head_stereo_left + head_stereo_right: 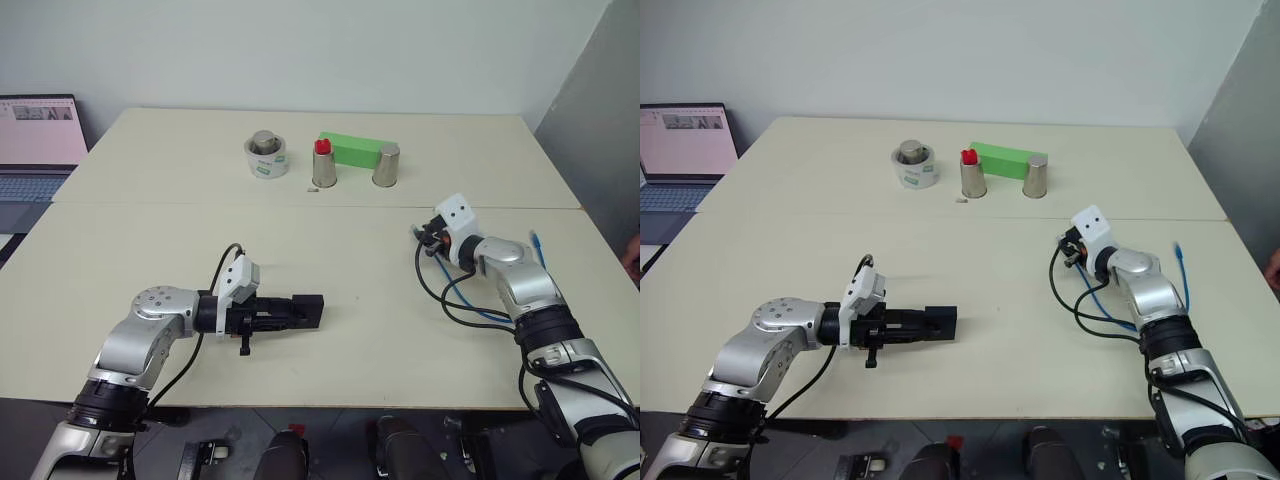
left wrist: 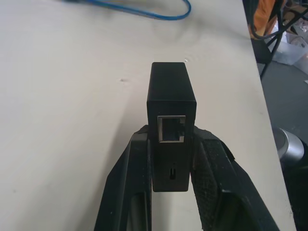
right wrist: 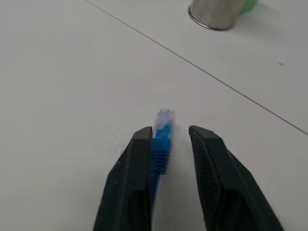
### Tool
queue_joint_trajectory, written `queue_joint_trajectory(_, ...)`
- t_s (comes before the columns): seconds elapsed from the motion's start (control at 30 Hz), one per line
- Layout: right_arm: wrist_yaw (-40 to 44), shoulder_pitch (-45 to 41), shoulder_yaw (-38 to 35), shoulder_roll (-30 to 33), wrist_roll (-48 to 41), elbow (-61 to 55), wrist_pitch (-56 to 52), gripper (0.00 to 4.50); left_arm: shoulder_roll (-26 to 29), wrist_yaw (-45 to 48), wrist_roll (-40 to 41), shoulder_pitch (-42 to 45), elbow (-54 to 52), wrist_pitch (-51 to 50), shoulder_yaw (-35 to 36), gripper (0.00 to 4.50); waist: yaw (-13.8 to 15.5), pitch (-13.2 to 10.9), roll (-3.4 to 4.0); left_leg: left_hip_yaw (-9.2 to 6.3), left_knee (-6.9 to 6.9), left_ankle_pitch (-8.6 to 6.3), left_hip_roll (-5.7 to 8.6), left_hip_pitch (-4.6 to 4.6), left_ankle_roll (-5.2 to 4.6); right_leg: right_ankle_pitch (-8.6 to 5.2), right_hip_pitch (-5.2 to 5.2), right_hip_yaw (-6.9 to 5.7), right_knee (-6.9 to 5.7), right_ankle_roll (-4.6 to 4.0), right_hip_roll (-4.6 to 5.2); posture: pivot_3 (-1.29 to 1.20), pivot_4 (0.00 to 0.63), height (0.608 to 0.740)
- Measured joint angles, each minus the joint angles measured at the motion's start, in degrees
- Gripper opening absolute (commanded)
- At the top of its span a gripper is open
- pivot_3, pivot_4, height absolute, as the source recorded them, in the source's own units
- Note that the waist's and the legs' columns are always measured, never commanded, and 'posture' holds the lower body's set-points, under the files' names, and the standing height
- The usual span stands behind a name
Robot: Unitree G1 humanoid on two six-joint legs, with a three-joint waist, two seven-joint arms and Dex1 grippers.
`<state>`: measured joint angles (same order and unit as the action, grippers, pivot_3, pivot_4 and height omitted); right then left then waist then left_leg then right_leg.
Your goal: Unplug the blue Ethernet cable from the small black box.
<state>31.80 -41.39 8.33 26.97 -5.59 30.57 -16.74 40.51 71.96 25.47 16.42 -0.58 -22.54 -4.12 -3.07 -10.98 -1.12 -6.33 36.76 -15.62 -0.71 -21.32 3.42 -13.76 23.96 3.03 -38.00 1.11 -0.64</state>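
Head camera first: the left gripper sits at about 7 o'clock on the pale cream desk, jaws clamped on the small flat matte black box, which pokes out toward 3 o'clock. The right gripper is over at 3 o'clock, well apart from the box, with the thin bright blue Ethernet cable looping beside the arm and one plug end sticking up past it. At 12 o'clock there's a white roll of tape, two upside-down steel cups, a red-topped thing and a green block. An open laptop sits at 10 o'clock, off the desk.

Left wrist camera: the box's metal port faces the lens with nothing plugged in, and both black fingers press its sides. A blue loop lies beyond it.

Right wrist camera: jaws partly apart, with the cable's clear-blue plug lying against one finger and a gap on the other side.
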Motion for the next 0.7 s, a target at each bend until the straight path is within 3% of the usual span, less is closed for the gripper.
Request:
queue_joint_trajectory(0.13, 4.9, 1.6, 0.0, 0.6, -0.3, -4.7, -0.4, 3.06, -1.7, -5.2, -0.2, -0.3, -0.6, -0.6, 1.9, 0.76, 0.0, 0.0, 0.01, -0.02, 0.09, 0.0, -0.01, -0.38, 0.0, 0.02, 0.35, -0.01, -0.07, -0.01, 0.01, 0.0, 0.15, 0.74)
queue_joint_trajectory(0.27, 14.1, 5.7, -0.2, 4.1, -4.7, -18.4, -4.8, 4.13, -7.0, -15.7, -2.0, 1.5, 5.0, 2.8, 6.9, 0.76, 0.4, 0.0, 0.06, -0.12, 0.19, 0.0, -0.01, -0.39, 0.0, 0.01, 0.31, -0.12, -0.05, 0.03, 0.02, 0.0, 0.15, 0.74)
queue_joint_trajectory(0.43, 18.0, 8.7, 0.4, 2.3, -11.5, -36.1, -11.7, 4.13, -11.8, -27.9, -8.1, 4.3, 16.1, 15.7, 11.1, 0.76, 0.2, 0.0, 0.06, -0.13, 0.22, 0.02, -0.06, -0.29, 0.02, -0.03, 0.22, -0.19, -0.07, 0.16, 0.0, 0.0, 0.15, 0.74)
queue_joint_trajectory(0.7, 18.9, 8.1, 2.4, 0.7, -16.0, -45.4, -19.5, 4.13, -17.8, -40.3, -13.2, 10.7, 32.4, 31.5, 13.6, 0.76, 1.4, 0.0, 0.01, -0.19, 0.29, 0.07, 0.04, -0.38, 0.09, 0.13, 0.18, -0.29, 0.01, 0.18, 0.09, 0.0, 0.15, 0.74)
